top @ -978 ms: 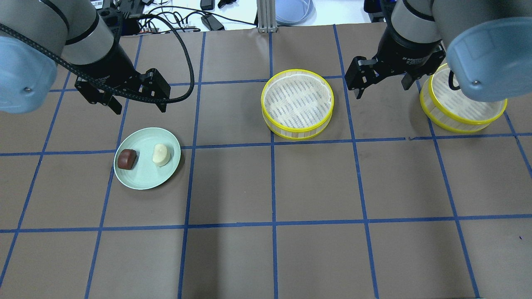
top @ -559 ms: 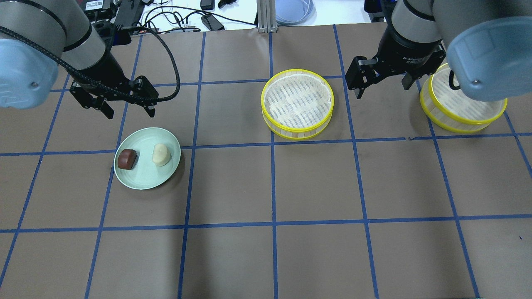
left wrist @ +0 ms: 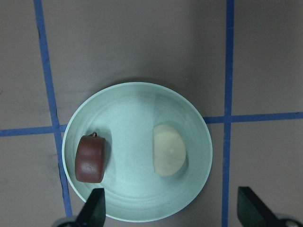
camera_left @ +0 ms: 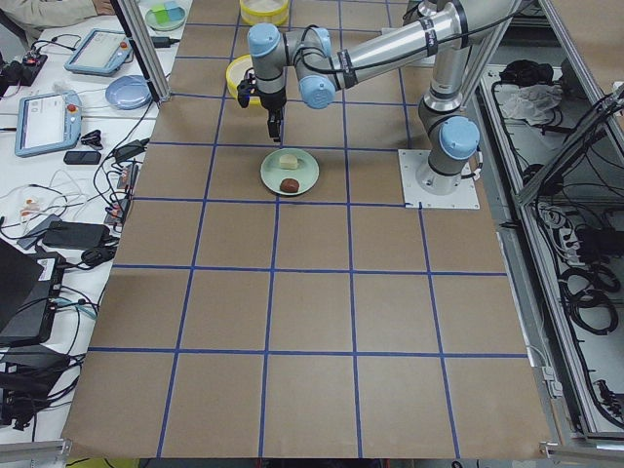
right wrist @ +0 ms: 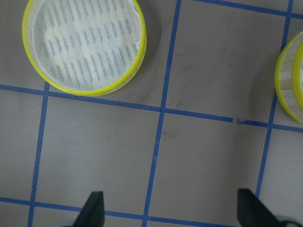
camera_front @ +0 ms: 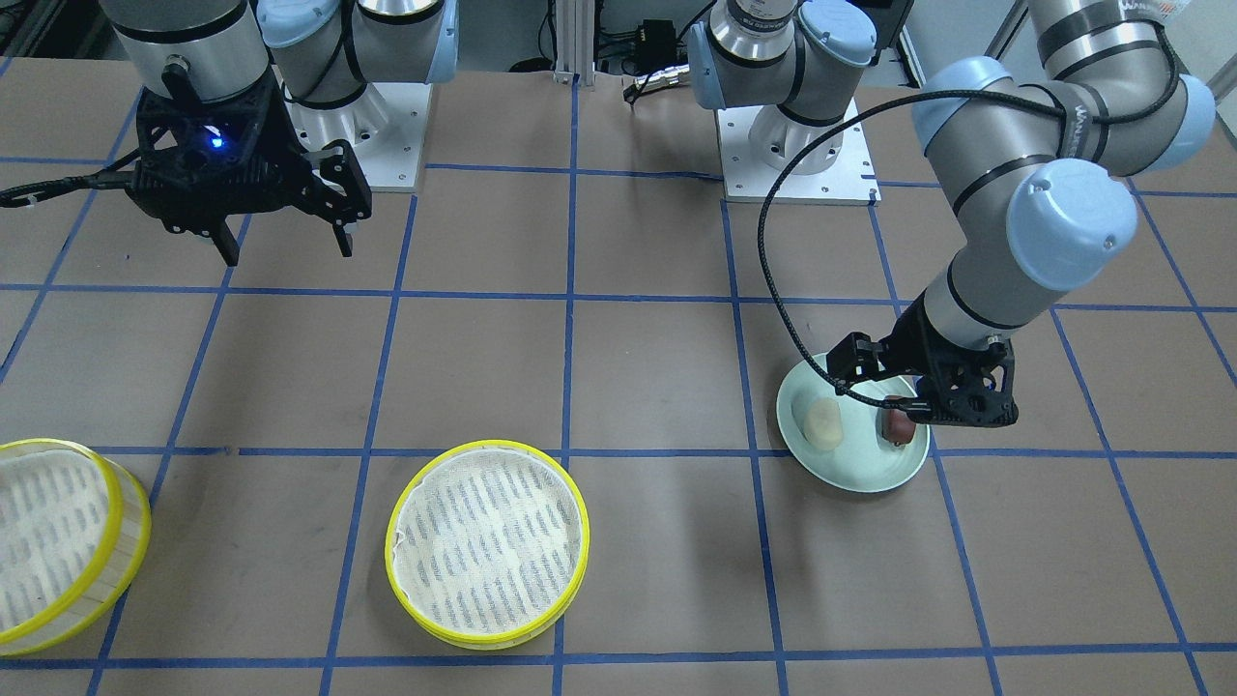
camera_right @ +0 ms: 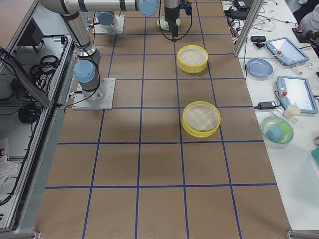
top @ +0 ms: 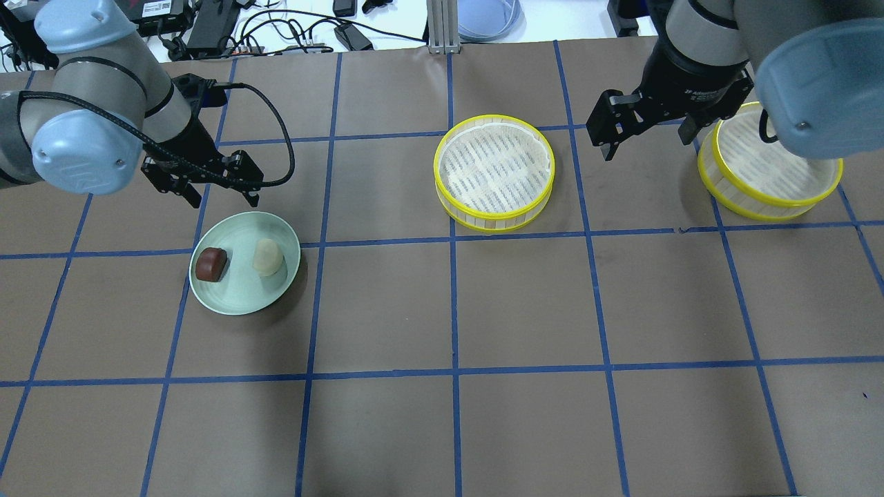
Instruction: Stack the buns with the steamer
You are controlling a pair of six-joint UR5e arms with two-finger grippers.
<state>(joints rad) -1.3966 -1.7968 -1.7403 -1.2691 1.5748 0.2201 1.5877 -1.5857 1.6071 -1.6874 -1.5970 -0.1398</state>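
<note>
Buns [top: 210, 265] [top: 267, 257] two, steamers [top: 494, 172] [top: 768, 174] two, plate [top: 242, 291] one

The brown tabletop [top: 525, 304] carries a grid of blue tape lines [top: 454, 304]. A pale green plate [top: 242, 298] sits on its left part. Beyond the far edge, on a white bench, lie black cables [top: 290, 27], 2 tablets [camera_right: 284, 50], a blue dish [camera_right: 258, 66] and a green bowl [camera_right: 275, 130].

Setting: brown matte paper counter [top: 525, 304], gridded with blue tape lines [top: 454, 304]. Past the left pincer [top: 224, 200], on the far side: white bench [top: 394, 21] carrying tangled black cables [top: 276, 17]. Silver aluminium post [top: 437, 27] stands at the counter's far edge, between the left pincer and the right pincer [top: 649, 141]. Lighting even, shadows soft.
</note>
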